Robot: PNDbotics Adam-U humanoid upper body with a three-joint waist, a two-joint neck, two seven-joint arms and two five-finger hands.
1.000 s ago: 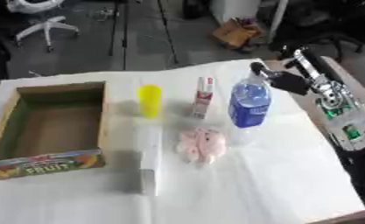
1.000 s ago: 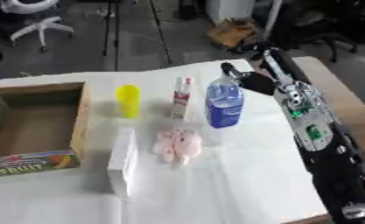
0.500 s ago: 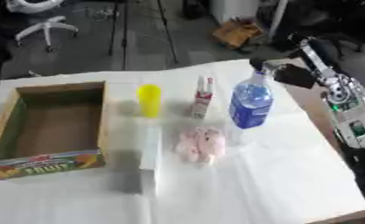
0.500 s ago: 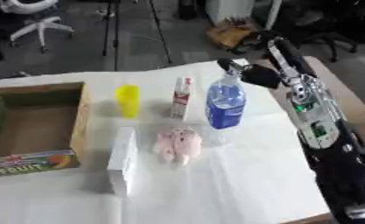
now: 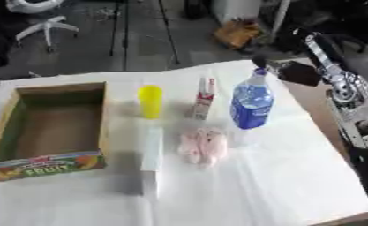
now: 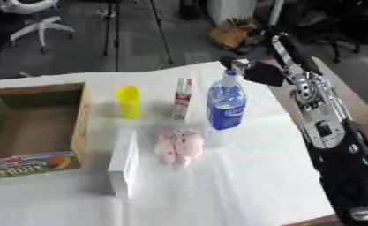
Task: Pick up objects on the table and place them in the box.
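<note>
Since the earlier frames, my right hand (image 6: 257, 70) has risen a little at the blue bottle (image 6: 226, 102) and now has its fingertips right at the top of its cap. Nothing on the table has shifted.

Nearest to me, a white rectangular box (image 6: 122, 162) lies lengthwise on the white tablecloth (image 6: 241, 185). Just right of it lies a soft pink object (image 6: 178, 146), shape unclear.

At the left, the cardboard box (image 5: 58, 167) sits with its printed FRUIT panel toward me. Its interior shows only bare brown floor; I see no item inside it.

Farther back, three upright items stand in a row. From left to right:
- a yellow cup (image 5: 150, 101), just right of the cardboard box's far corner;
- a slim white and red carton (image 5: 204, 98);
- the blue bottle, clear at the neck, with a blue label.

The bottle stands between the pink object and my right hand, and it is the item closest to that hand.

My right arm (image 6: 325, 132) enters along the table's right edge and runs up to the far right corner. The hand is dark and blurred against the background; I cannot tell whether its fingers are straight or curled. It holds nothing that I can see.

My left hand appears in neither view.

Beyond the table are a grey floor, an office chair (image 5: 38, 17) and tripod legs.
</note>
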